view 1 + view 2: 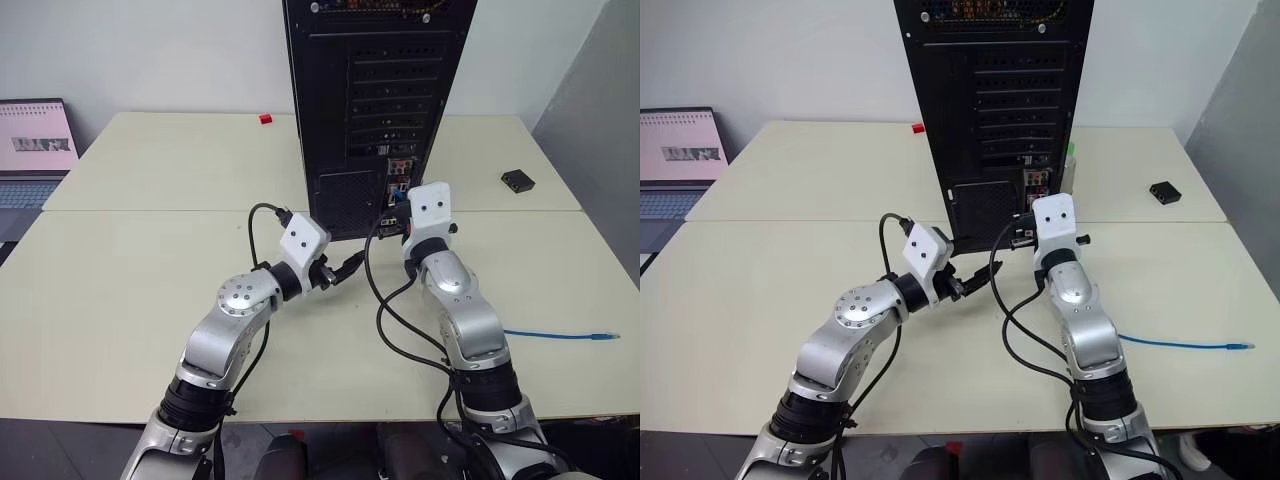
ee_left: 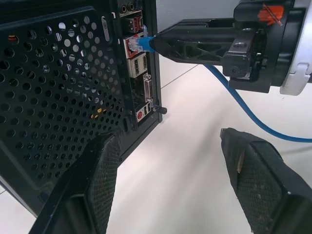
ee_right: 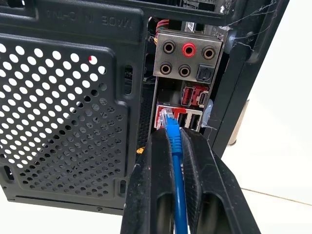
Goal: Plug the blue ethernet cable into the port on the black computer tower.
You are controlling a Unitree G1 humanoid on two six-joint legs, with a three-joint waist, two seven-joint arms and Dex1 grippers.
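Observation:
The black computer tower [image 1: 370,100] stands upright at the middle of the far table, its back panel facing me. My right gripper [image 3: 175,137] is shut on the blue ethernet cable [image 3: 177,165] just behind its clear plug [image 3: 167,117]. The plug's tip sits at a red-framed socket in the connector strip and hides the port; I cannot tell if it is seated. The rest of the cable trails over the table to the right [image 1: 560,335], ending in a loose plug [image 1: 603,337]. My left gripper [image 2: 165,139] is open, hovering beside the tower's lower vent grille, apart from the cable.
A small flat black box [image 1: 517,181] lies at the far right. A small red block [image 1: 265,119] sits left of the tower. An open laptop [image 1: 35,150] stands at the far left. Black robot wires [image 1: 385,300] loop between my arms.

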